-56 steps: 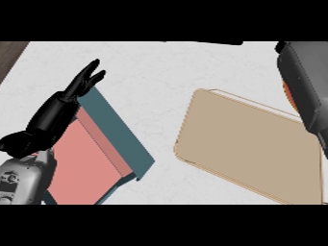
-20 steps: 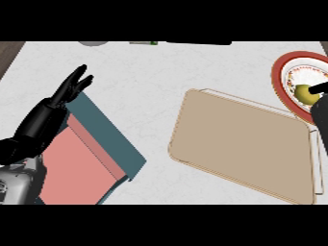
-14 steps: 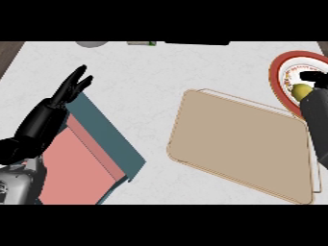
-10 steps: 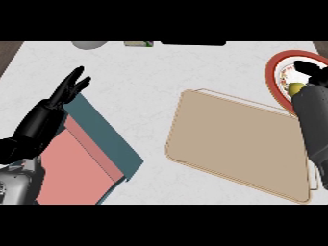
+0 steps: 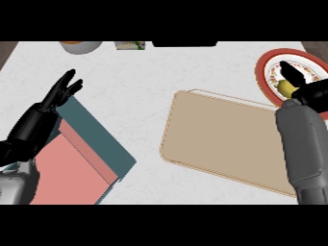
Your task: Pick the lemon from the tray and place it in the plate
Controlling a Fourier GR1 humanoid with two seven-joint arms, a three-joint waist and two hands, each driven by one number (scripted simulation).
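Robot hand, left [image 5: 35,126]: well left of the tray [image 5: 223,139], fingers straight and spread, pointing up, at rest. It has not changed over the last seconds.
Lemon [image 5: 285,88]: off the tray, lying on the plate [image 5: 261,73] just beyond the tray's far right corner.
Robot hand, right [image 5: 321,93]: over the plate's right side, touching or just beside the lemon. Half a second ago the forearm covered much of the plate. It has since drawn back, so more of the rim shows. One digit stretches straight across the plate and nothing visibly wraps the fruit, so the robot hand reads as opened out, though its far fingers are hidden.
Meaning for the task: the placing looks as good as done. What seems left is lifting the right robot hand away without nudging the lemon.
Count, left of the tray: one left robot hand; one teal-and-pink board [image 5: 88,137] beneath it.
Count, beyond the tray's far edge: one bowl [image 5: 80,46]; one small green packet [image 5: 131,45]; one dark object [image 5: 184,43], all at the back of the bench [image 5: 145,86].
Count, tray and rightward: one tray; one lemon; one plate; one right robot hand.
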